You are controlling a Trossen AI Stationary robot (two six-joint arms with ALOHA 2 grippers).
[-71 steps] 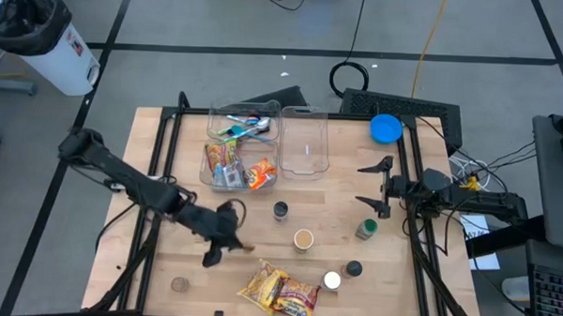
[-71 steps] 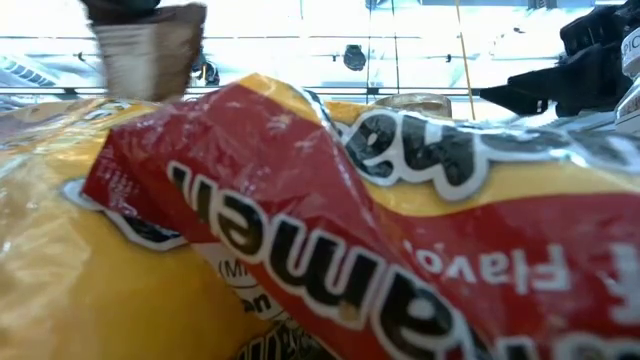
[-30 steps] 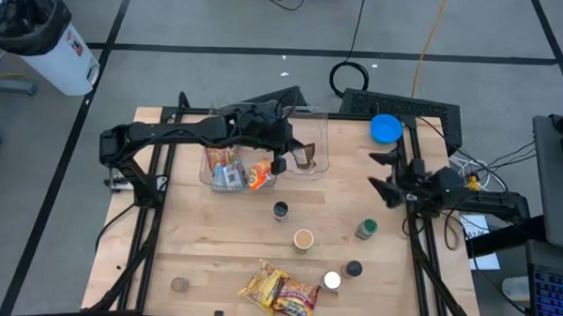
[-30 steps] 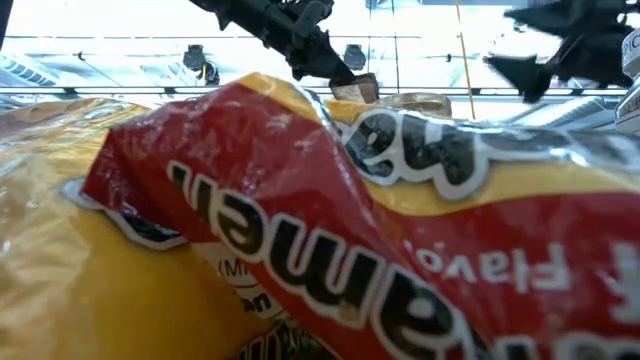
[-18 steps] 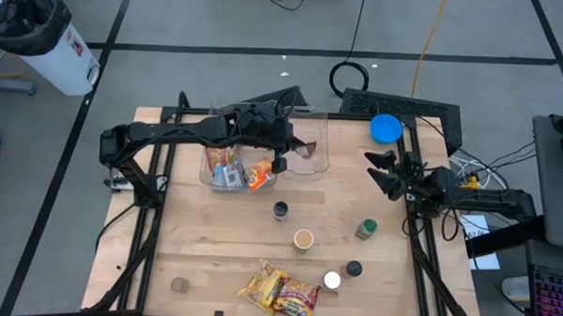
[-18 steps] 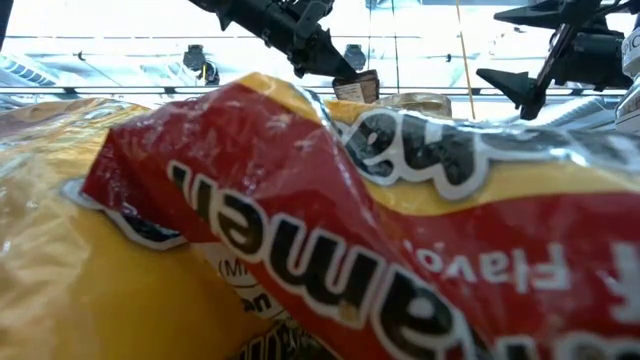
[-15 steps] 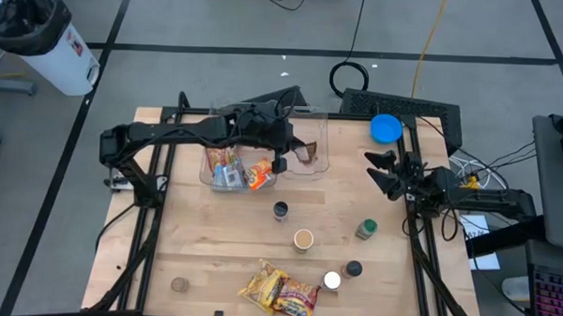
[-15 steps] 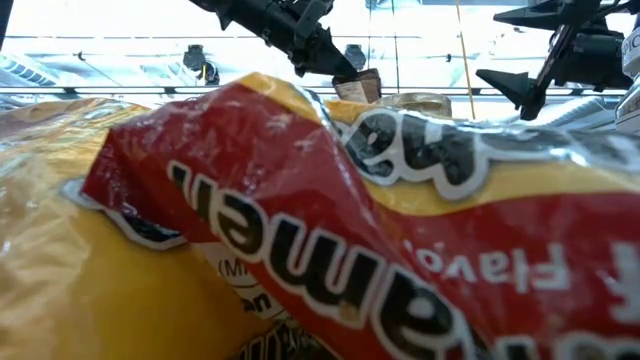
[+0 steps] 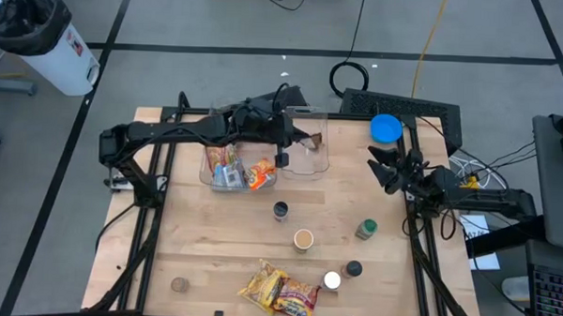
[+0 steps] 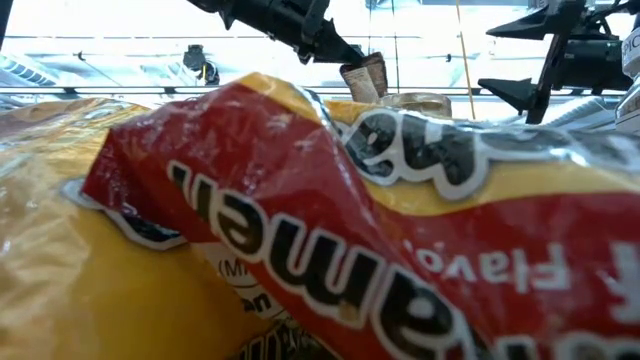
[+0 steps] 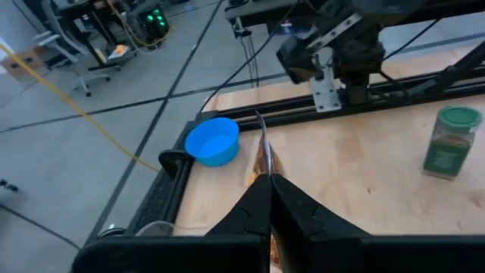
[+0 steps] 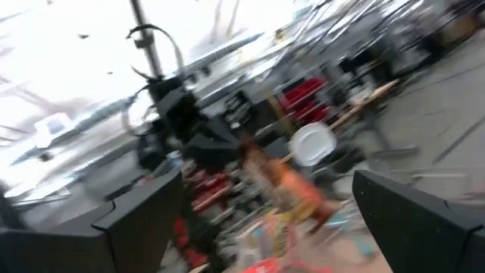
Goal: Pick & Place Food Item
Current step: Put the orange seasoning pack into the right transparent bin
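A small brown food packet [image 9: 311, 138] hangs in the air over the empty clear bin [image 9: 305, 164] at the table's far middle, and it also shows in the low view [image 10: 363, 76]. My left gripper [image 9: 297, 141] reaches in from the table's left and is shut on the packet. At the table's right edge my right gripper [image 9: 390, 168] hangs open above the table, holding nothing; its two fingers [image 12: 144, 216] stand wide apart. My left gripper pinches the packet between its two shut fingertips [image 11: 267, 199]. The packet's thin edge [image 11: 263, 149] sticks out past the tips. The fingers come nearly level from the table's left. The packet is lifted clear, above the empty bin.
A second clear bin [image 9: 237, 166] to the left holds snack packs and cutlery. Small jars and lids [image 9: 303, 238], a green jar [image 9: 365, 228] and a blue bowl [image 9: 386, 128] stand about. Yellow-red snack bags [image 9: 279, 291] lie at the near edge and fill the low view [image 10: 300, 230].
My left gripper has tipped its wrist upward and risen, carrying the packet a long way toward the far edge over the empty bin, still shut on it. My right gripper has rolled about its own axis in place, staying open.
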